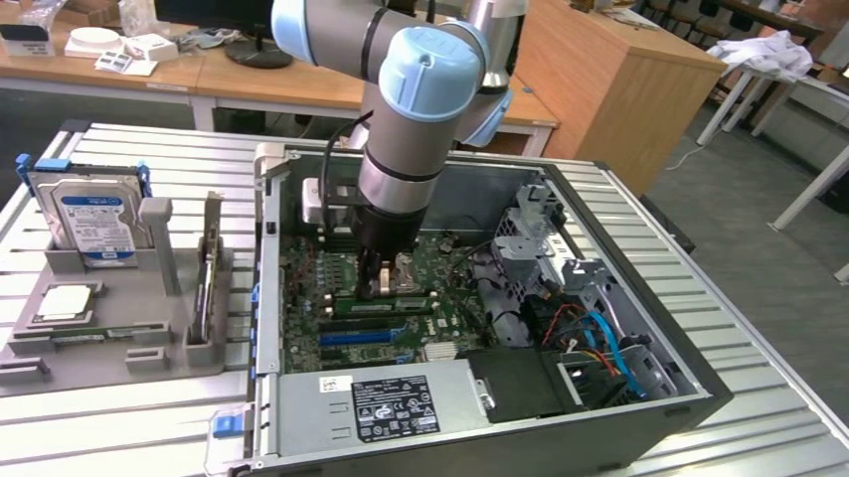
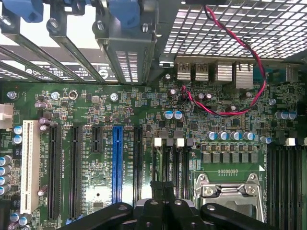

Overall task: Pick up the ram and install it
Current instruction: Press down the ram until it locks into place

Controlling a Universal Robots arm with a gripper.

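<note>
Exterior view: the gripper (image 1: 380,283), jaws closed, is bearing on the ram (image 1: 388,302), lying along a slot mid-motherboard (image 1: 458,260). Pressing probably ought to be staying vertical and even end-to-end.

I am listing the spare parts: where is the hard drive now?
In the exterior view, the hard drive stands upright in the grey holder at that view's left, outside the open computer case, near the silver processor chip.

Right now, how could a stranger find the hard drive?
Start at the open computer case; a gray holder lies to the exterior view's left of it. The hard drive stands upright in it, the only silver box with a blue label.
</note>
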